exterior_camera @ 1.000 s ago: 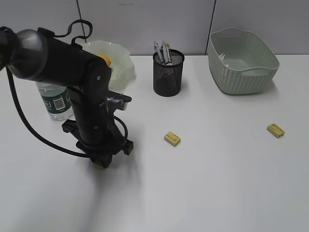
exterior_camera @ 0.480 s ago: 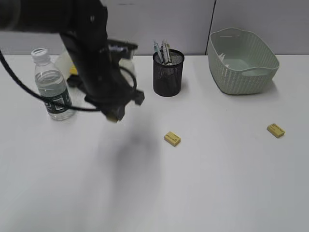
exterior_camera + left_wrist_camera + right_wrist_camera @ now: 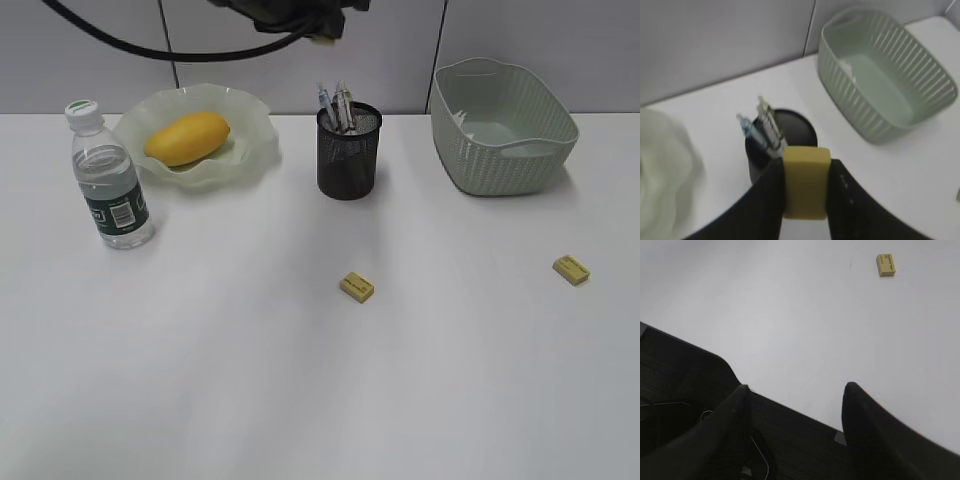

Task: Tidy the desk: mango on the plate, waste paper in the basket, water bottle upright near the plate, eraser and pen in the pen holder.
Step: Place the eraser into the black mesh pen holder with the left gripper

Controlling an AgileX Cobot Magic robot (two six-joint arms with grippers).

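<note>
Eraser (image 3: pixel 805 181) clamped between left fingers (image 3: pixel 769 192) above pen holder (image 3: pixel 790 131), right fingers (image 3: pixel 852 410) apart.

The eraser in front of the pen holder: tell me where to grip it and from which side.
Come straight down on the eraser: it lies flat on the desk, low, with bare space all round. Close the gripper across its two long edges, the shorter span. It sits turned at a slant, so the wrist probably needs rotating to match.

Exterior slants down; wrists overhead
</note>
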